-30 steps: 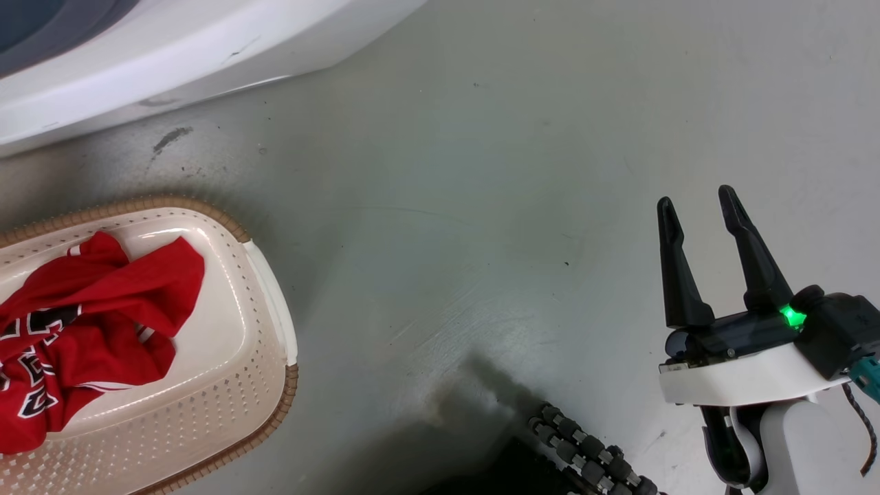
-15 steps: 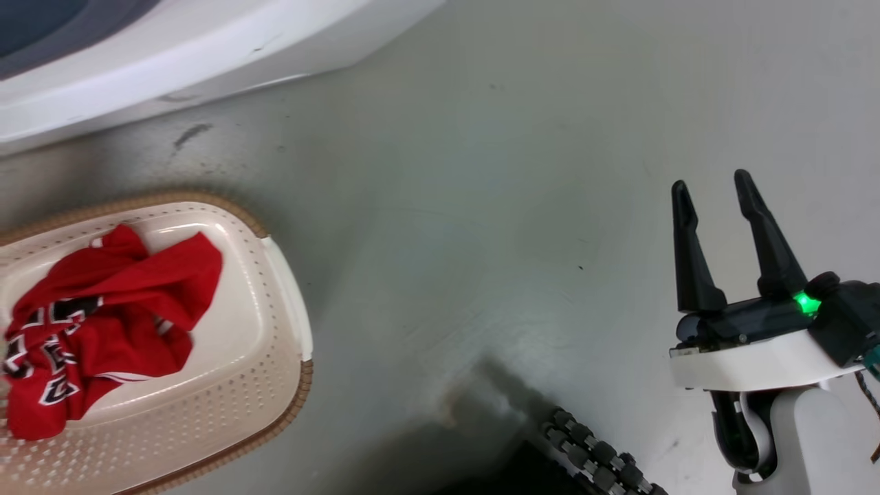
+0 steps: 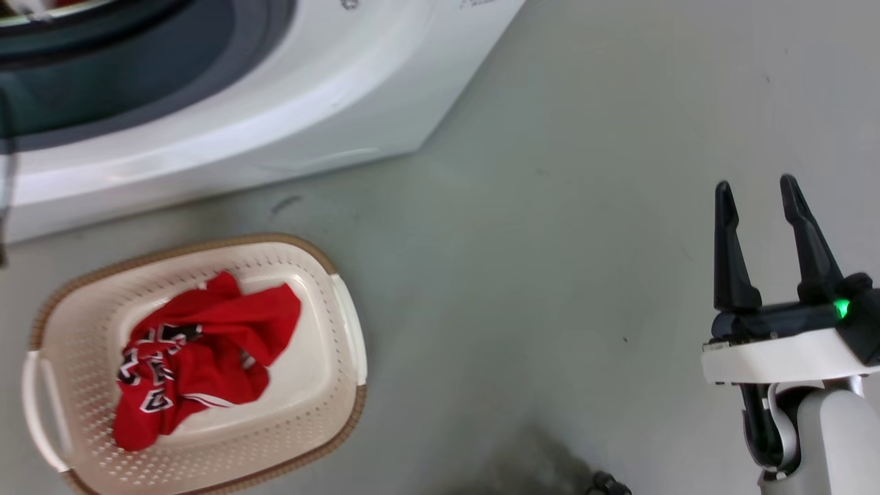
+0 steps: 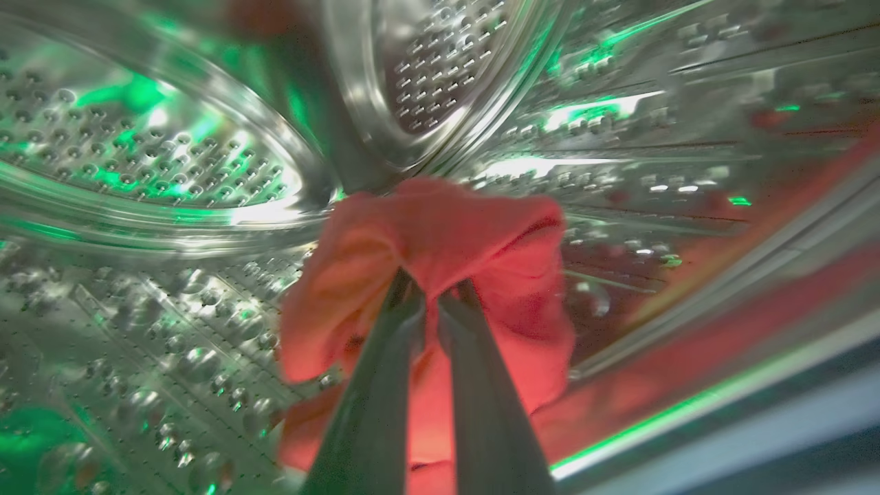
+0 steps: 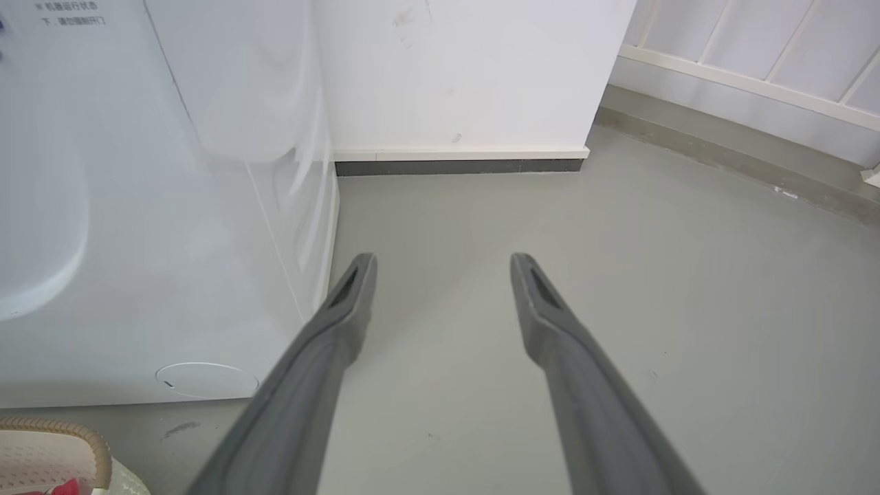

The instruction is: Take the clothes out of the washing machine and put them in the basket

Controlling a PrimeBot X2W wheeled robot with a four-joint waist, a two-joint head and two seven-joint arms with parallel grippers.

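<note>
One red garment with black-and-white lettering [image 3: 199, 357] lies crumpled in the cream basket [image 3: 344, 344] on the floor, in front of the white washing machine [image 3: 330, 103]. Inside the perforated steel drum [image 4: 137, 151], my left gripper [image 4: 430, 292] is shut on a plain red garment [image 4: 440, 227], which bunches around the fingertips. My right gripper [image 3: 756, 196] hangs open over bare floor at the right, well away from the basket, with nothing between its fingers [image 5: 350, 289].
The washing machine's side panel [image 5: 172, 206] stands left of my right gripper, with the basket rim [image 5: 69, 436] at the lower left corner. A white wall with a dark skirting [image 5: 460, 166] lies beyond. Grey floor [image 3: 550, 275] stretches between basket and right arm.
The head camera has tilted up and back: basket and washer have slid down and right in the picture, and the whole basket and part of the door opening now show. The right gripper has risen a little, still open.
</note>
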